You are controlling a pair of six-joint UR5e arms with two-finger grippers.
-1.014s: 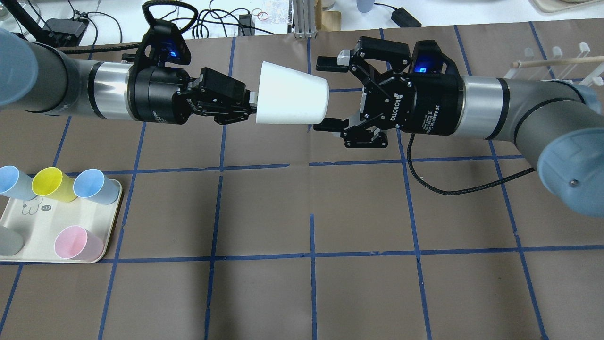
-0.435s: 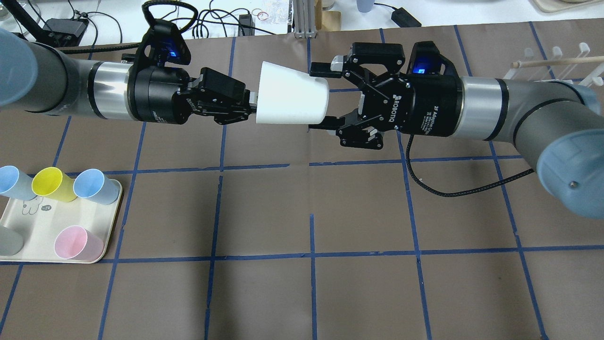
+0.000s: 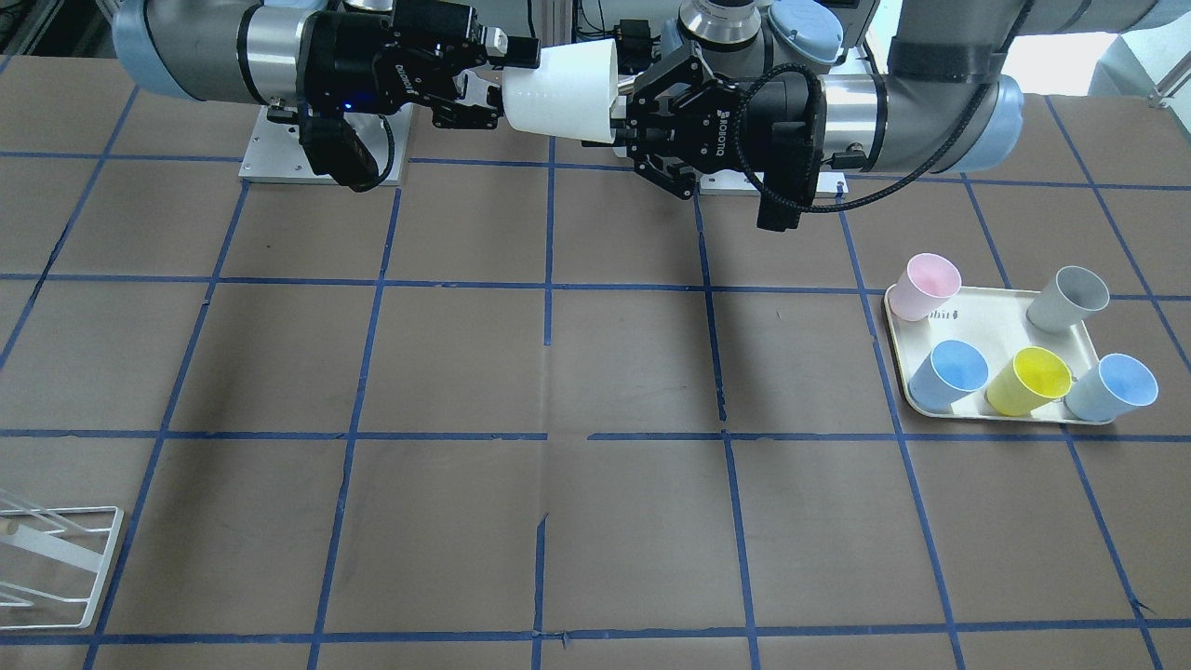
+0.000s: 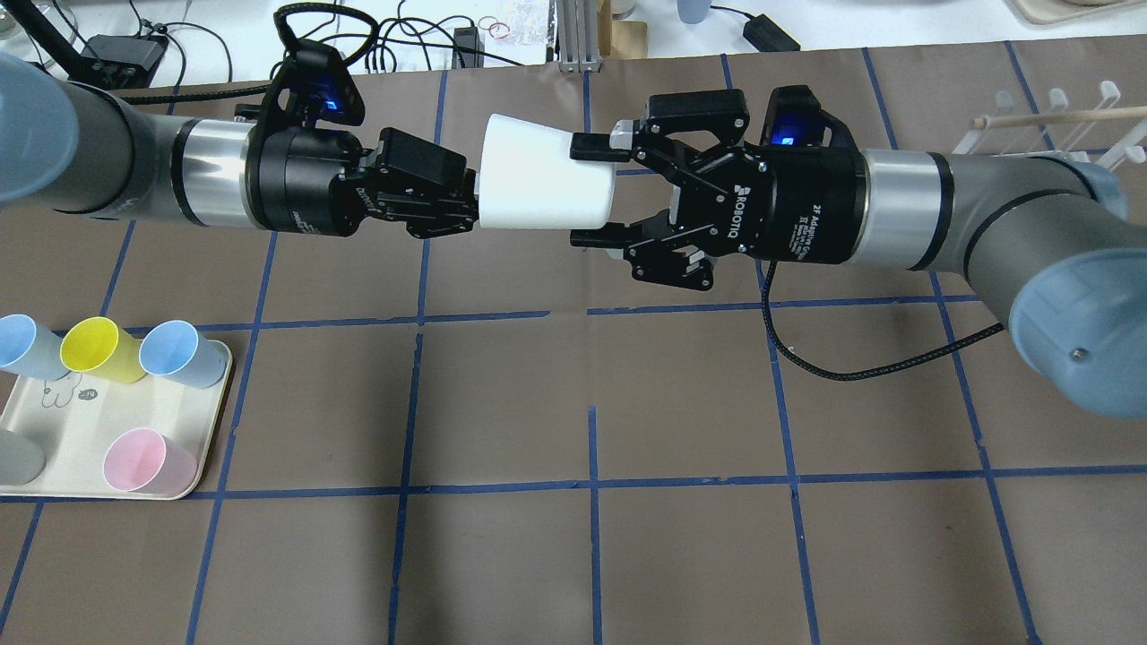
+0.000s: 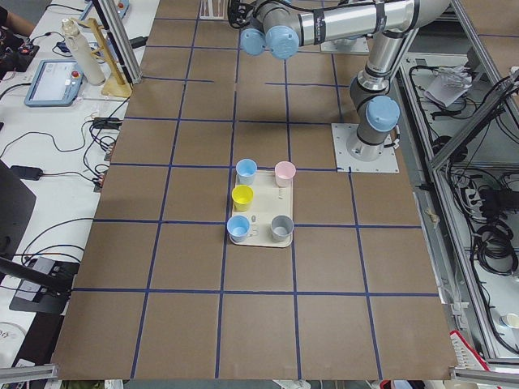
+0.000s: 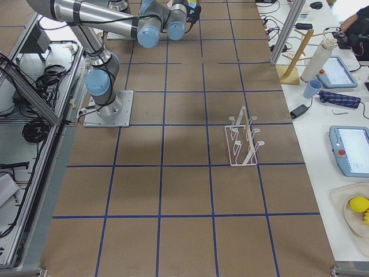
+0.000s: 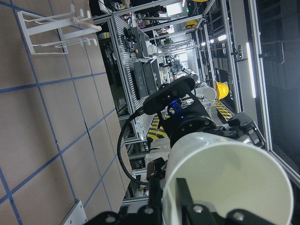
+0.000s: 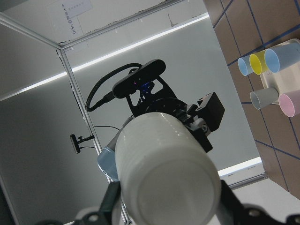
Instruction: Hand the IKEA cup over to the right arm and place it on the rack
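Above the counter (image 3: 465, 354), a cup (image 3: 558, 93) hangs between both grippers.
Front view: left gripper (image 3: 623, 112) is letting go of the cup's rim; right gripper (image 3: 516, 86) is clamped on its narrow end; the cup lies sideways in mid-air; rack (image 3: 56, 558) sits at a corner, well apart. Overhead: the same handover; tray (image 4: 54, 430) of coloured cups at left. Right side view: rack upright on the counter. Left wrist: one finger (image 7: 184, 199) sits inside the cup's mouth. Right wrist: the cup's base faces the lens.
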